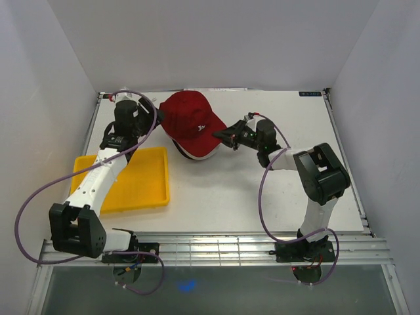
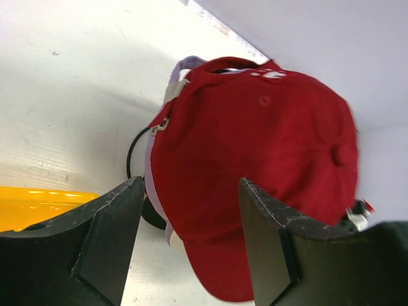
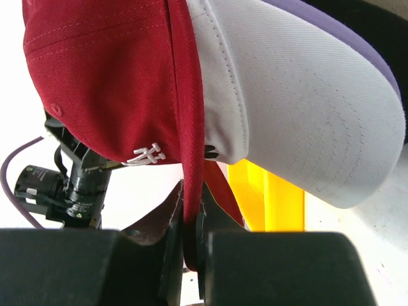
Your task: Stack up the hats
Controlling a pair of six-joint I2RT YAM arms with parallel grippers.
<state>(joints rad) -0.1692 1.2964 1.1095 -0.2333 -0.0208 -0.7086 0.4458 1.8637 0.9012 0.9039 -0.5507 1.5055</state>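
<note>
Gripping red hat [image 1: 189, 125] brim edge, right end effector [image 3: 191, 213]

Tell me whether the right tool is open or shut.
Shut on the dark red hat: the right wrist view shows the right tool pinching its brim.

Lower hats [image 3: 287, 95] (mostly) beneath red hat [image 3: 95, 76]

Looks like a lab robot cell to me: white table [image 1: 262, 197] boxed by plain white walls [image 1: 197, 46], metal rail [image 1: 216, 248] along its near edge.
</note>
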